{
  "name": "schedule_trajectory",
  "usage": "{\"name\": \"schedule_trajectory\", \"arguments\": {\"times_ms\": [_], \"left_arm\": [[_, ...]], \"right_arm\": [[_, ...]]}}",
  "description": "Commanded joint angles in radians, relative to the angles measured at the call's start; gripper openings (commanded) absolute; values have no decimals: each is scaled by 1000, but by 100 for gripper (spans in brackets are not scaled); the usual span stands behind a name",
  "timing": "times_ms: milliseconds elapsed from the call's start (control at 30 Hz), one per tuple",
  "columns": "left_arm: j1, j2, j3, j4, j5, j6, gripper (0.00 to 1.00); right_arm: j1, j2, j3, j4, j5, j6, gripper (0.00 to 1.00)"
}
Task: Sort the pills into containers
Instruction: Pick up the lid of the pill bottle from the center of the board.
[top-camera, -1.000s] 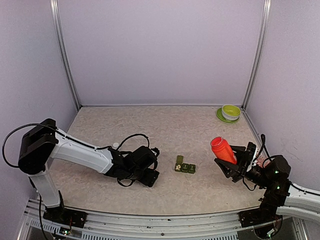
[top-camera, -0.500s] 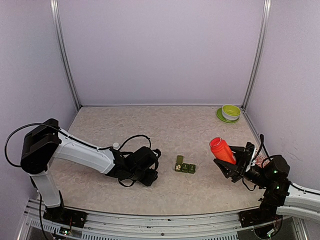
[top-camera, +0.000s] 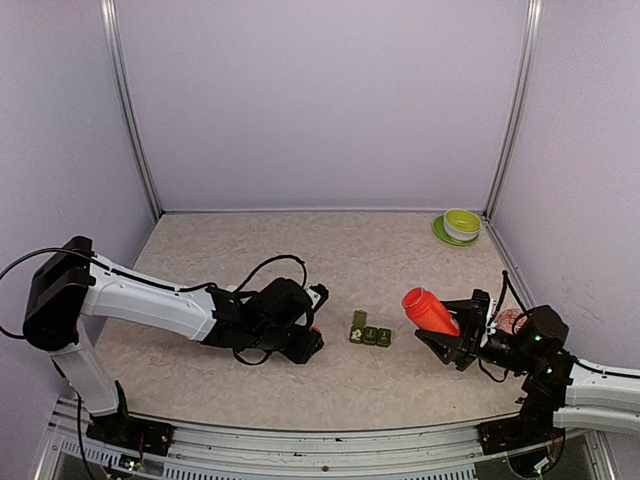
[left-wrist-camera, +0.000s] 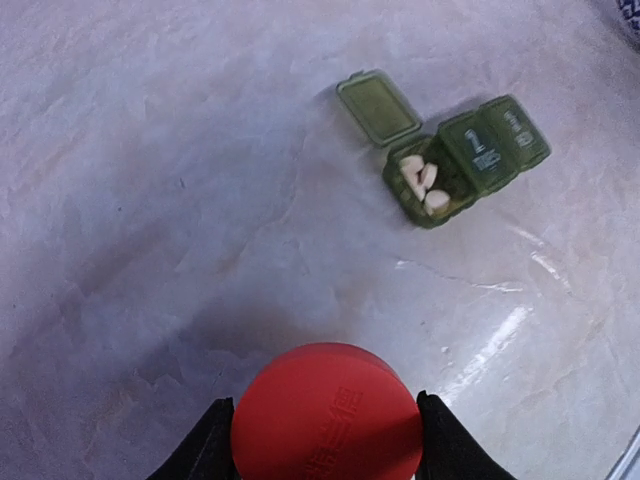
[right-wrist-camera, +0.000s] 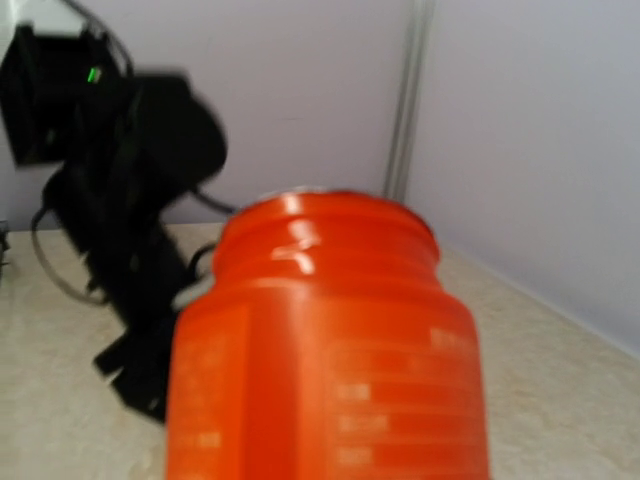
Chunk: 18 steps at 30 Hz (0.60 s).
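The containers (top-camera: 369, 334) are a strip of three small dark-green boxes mid-table. In the left wrist view the containers (left-wrist-camera: 470, 160) have one lid flipped open and several white pills (left-wrist-camera: 420, 183) in that box; the other two lids are shut. My left gripper (top-camera: 312, 337) is just left of the strip, shut on a round red cap (left-wrist-camera: 325, 410) held between both fingers. My right gripper (top-camera: 455, 330) is to the right of the strip, shut on the red-orange bottle (top-camera: 428, 310). The bottle is tipped with its mouth up and to the left. That bottle (right-wrist-camera: 325, 350) has no cap and fills the right wrist view.
A lime-green bowl on a green plate (top-camera: 461, 225) stands in the far right corner. The left arm (right-wrist-camera: 130, 200) shows dark behind the bottle in the right wrist view. Metal frame posts and purple walls close off three sides.
My left gripper has shifted right toward the containers, and a bit of the red cap now shows in it. My right gripper has carried the bottle left and tipped it lower.
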Motion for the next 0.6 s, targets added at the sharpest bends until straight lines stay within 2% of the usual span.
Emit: {"name": "schedule_trajectory", "arguments": {"times_ms": [0,300,567], "left_arm": [[-13,-101,59,1,64,54,44],[-27,-243,90,94,272,75,46],[-34,-306,101,224,439,24,47]], "right_arm": [[6,39,71,31,-90,19,21],[25,59,98,-2,-152,14,21],[63,96,124,5,-143,-6,21]]}}
